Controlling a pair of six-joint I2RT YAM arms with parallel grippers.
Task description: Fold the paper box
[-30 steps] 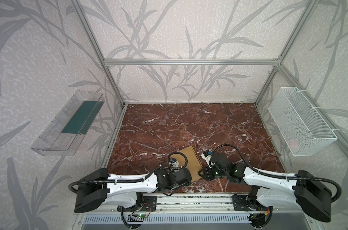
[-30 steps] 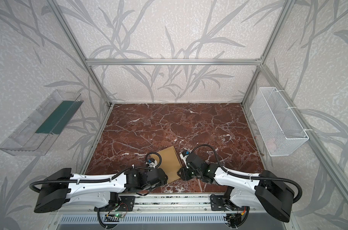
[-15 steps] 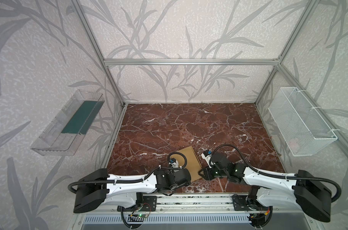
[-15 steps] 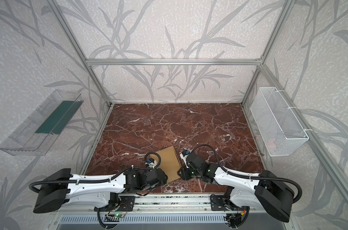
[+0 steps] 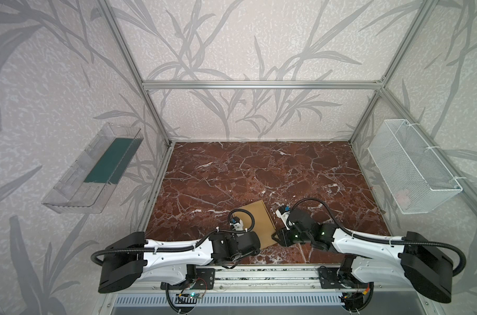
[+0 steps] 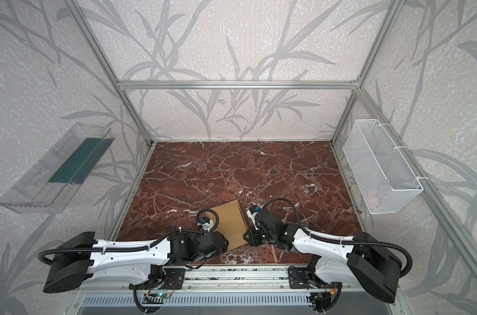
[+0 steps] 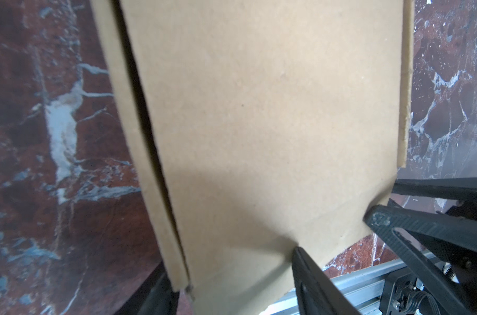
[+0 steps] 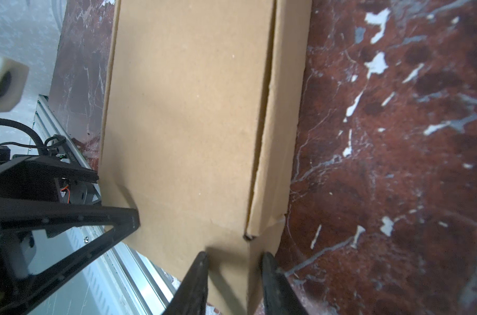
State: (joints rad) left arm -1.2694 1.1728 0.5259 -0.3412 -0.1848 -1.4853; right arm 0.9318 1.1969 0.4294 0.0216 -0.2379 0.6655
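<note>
The paper box (image 5: 259, 221) (image 6: 230, 218) is a tan, shallow mailer lying closed on the marble top near the front rail. My left gripper (image 5: 260, 245) (image 6: 227, 242) is at its near left corner. In the left wrist view the left gripper (image 7: 231, 272) has one finger by the side wall and the other on the near edge of the box (image 7: 259, 122). My right gripper (image 5: 275, 236) (image 6: 245, 236) is at the near right corner. In the right wrist view the right gripper (image 8: 234, 259) pinches the creased corner of the box (image 8: 191, 109), and each wrist view shows the opposite gripper (image 7: 381, 201) (image 8: 116, 195).
A clear plastic tray (image 5: 95, 169) with a green sheet hangs on the left wall. A white wire basket (image 5: 411, 166) hangs on the right wall. An aluminium rail (image 5: 259, 272) runs along the table's front edge, just on the near side of both grippers. Marble stretches beyond the box.
The right gripper's jaws have narrowed on the box's near right corner. Both arms and the box stay about where they were.
</note>
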